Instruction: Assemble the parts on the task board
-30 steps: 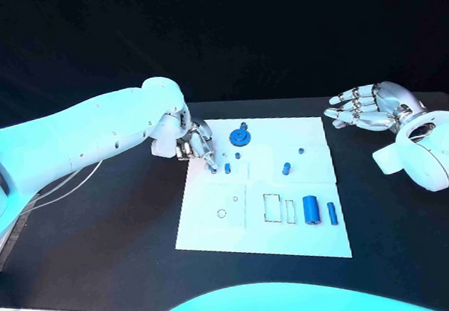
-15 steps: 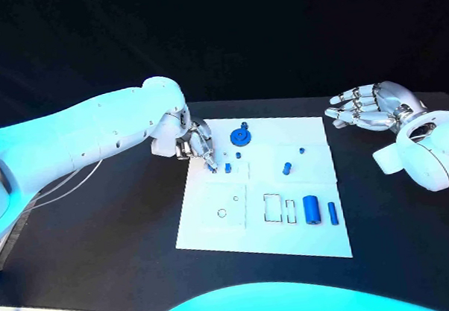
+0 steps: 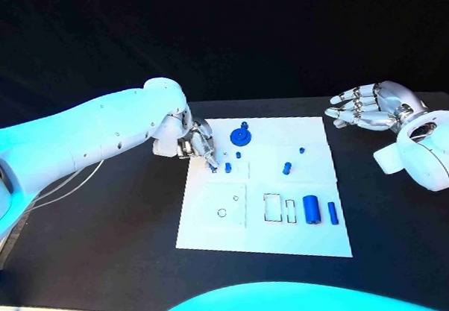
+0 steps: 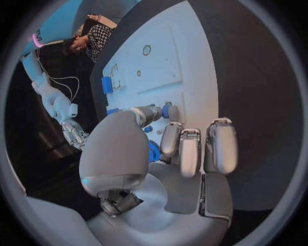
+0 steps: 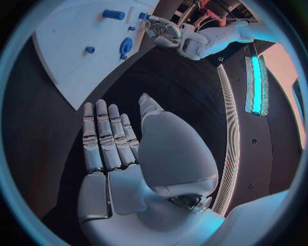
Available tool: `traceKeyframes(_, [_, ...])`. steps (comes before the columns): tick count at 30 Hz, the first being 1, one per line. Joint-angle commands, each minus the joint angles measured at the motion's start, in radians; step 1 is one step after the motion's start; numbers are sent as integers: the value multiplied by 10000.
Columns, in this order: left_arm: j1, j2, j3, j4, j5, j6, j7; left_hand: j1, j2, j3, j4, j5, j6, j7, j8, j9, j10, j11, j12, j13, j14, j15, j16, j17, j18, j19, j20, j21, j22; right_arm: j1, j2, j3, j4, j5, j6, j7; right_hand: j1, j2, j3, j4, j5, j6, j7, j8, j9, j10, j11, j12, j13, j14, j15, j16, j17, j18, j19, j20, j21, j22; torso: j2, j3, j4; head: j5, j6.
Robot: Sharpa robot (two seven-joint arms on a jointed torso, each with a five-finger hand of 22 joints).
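The left hand (image 3: 193, 142) is held over the board's (image 3: 270, 226) far-left part, fingertips by a small blue part (image 3: 227, 168); whether that part is pinched cannot be told. Blue parts (image 3: 311, 209) lie on the board. No writing is legible. The right hand (image 3: 369, 108) is spread, holding nothing, right of the board.

Left hand (image 3: 194, 140) fingertips cover the task board (image 3: 297, 223) edge; contact with small blue peg (image 3: 227, 167) unclear. Outlined slots too small to read.
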Motion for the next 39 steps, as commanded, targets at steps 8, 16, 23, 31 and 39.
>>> traceKeyframes(8, [-14,43,0,56,-114,161,190,-25,77,2255,-2287,68,0,-47,17,9,72,0,21,-9,1041,-48,66,2635,77,54,14,46,9,-6,2,2,3,-46,154,58,-32,79,-26,-20,-34,-24,831,68,-8,-69,17,42,-9,77,23,-60,-9,127,-64,-3,-2,-9,-2,8,-6,-2,-20])
traceKeyframes(16, [-15,44,-1,61,-172,174,202,-38,74,2265,-2299,74,14,-49,5,9,74,-2,20,-7,1041,-50,66,2635,78,52,12,45,8,-6,6,2,-2,-46,155,66,-32,79,-26,-20,-34,-24,831,68,-8,-69,17,42,-9,77,23,-60,-9,127,-64,-3,-2,-9,-1,4,-5,-1,-12])
traceKeyframes(23, [-15,29,-1,35,-207,194,197,-38,74,2265,-2299,74,14,-49,5,9,74,-2,20,-7,1041,-50,66,2635,78,52,12,45,8,-6,4,2,-7,-46,153,69,-32,79,-26,-20,-34,-24,831,68,-8,-69,17,42,-9,77,23,-60,-9,127,-64,-3,-2,-9,-1,7,-3,-6,-12])
traceKeyframes(31, [-16,12,-1,19,-245,150,192,-38,74,2265,-2299,74,14,-49,5,9,74,-2,20,-7,1041,-50,66,2635,78,52,12,45,8,-7,8,2,-15,-46,156,67,-26,83,-26,-23,-34,-31,833,73,-19,-78,19,45,-10,83,26,-77,-30,128,-66,0,1,-50,-1,-2,-2,9,-19])
traceKeyframes(39, [-17,-1,0,35,-239,193,209,-51,67,2276,-2318,82,32,-54,-9,9,78,-5,20,-3,1041,-52,66,2635,78,50,10,44,6,-9,6,2,-25,-46,154,67,-25,84,-26,-24,-34,-33,834,73,-22,-81,20,45,-10,84,26,-82,-36,128,-66,1,2,-60,2,7,-1,3,-30])
